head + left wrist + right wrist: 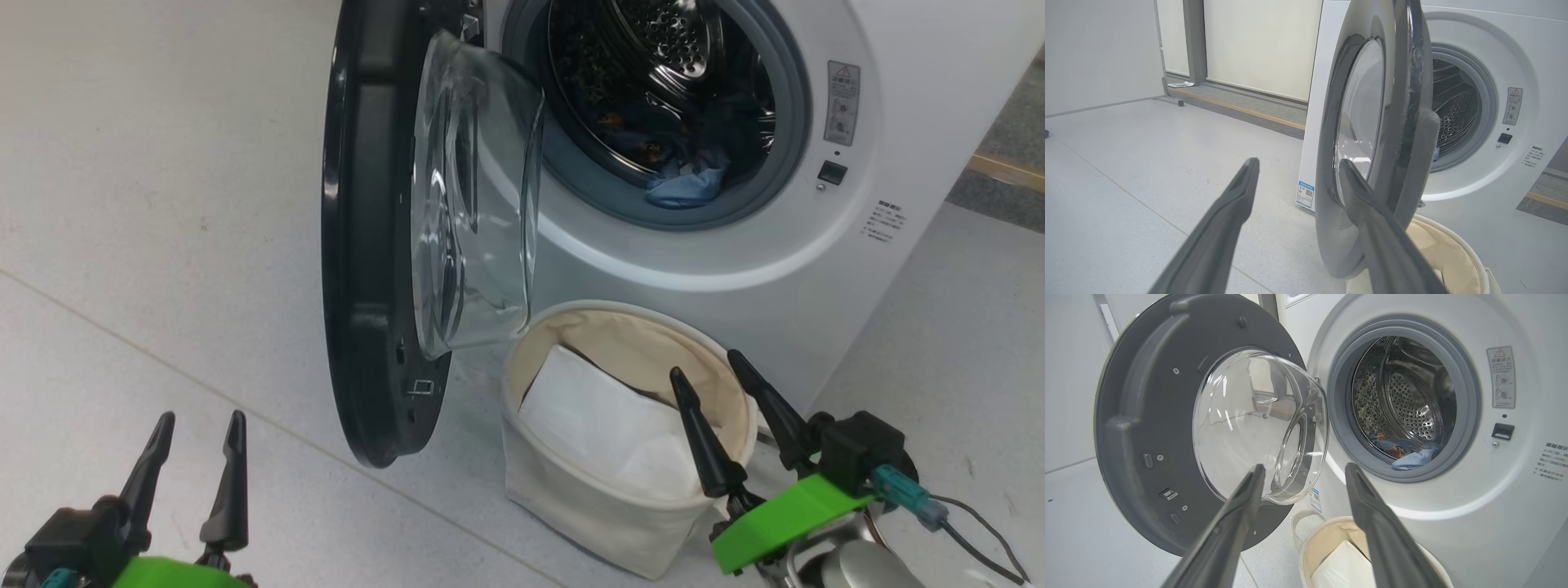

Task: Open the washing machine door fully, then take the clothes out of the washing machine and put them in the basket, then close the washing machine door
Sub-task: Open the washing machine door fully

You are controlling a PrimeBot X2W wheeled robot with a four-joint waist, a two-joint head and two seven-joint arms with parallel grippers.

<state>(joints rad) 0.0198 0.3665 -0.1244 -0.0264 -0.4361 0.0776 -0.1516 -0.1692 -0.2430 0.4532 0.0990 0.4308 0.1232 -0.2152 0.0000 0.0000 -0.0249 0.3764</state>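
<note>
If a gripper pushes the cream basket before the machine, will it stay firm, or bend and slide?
It would probably bend: the basket has soft canvas walls. It looks light, holding a flat white sheet, so it may slide on the smooth floor instead of resisting.

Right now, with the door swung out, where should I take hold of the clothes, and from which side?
I'd grip the light-blue fold of the clothes that rests on the grey seal at the bottom of the opening: it sits nearest and bunched up. Come straight in from the front with the right gripper, jaws open, since the door stands to the left.
</note>
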